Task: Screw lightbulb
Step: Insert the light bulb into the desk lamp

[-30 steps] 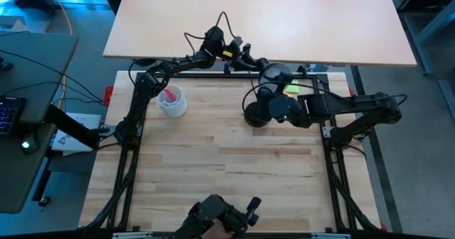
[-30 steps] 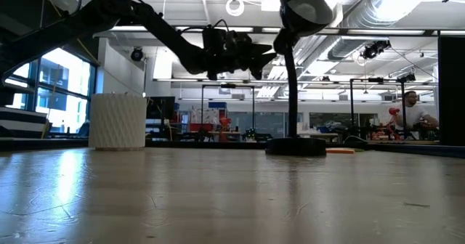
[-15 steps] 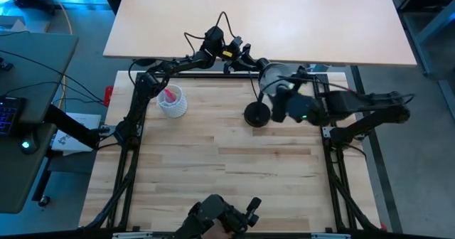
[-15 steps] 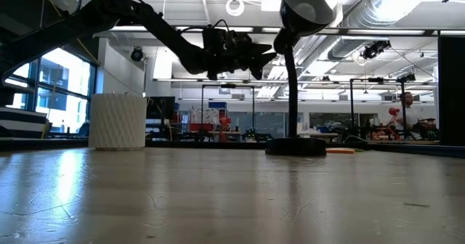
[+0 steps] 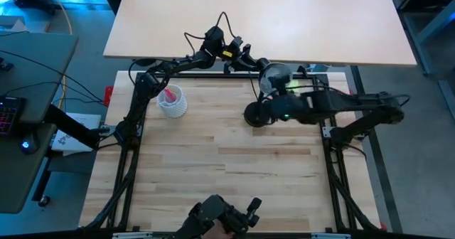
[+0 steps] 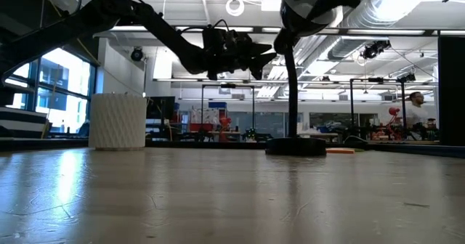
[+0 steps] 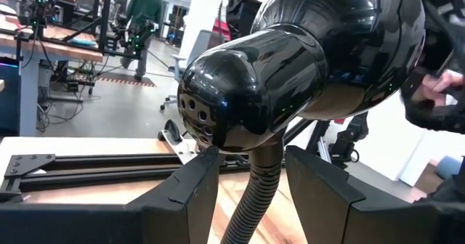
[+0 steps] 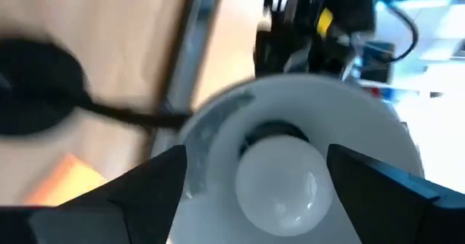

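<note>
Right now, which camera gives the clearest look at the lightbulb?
The right wrist view: the lightbulb sits in the lamp shade, framed between that gripper's open fingers. In the high view only a pale glimpse inside the shade shows. The low and left wrist views show only the shade's black outside.

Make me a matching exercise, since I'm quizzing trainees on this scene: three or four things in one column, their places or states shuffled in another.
Things:
1. small white frosted lightbulb
2. left gripper
3. right gripper
4. white ribbed cup

Places or states:
A. standing on the wooden table near its back-left corner
B. fingers on either side of the black lamp's neck
C. seated inside the lamp's white-lined shade
D. open, fingers wide of the bulb

Pairs: 1-C, 2-B, 3-D, 4-A
</note>
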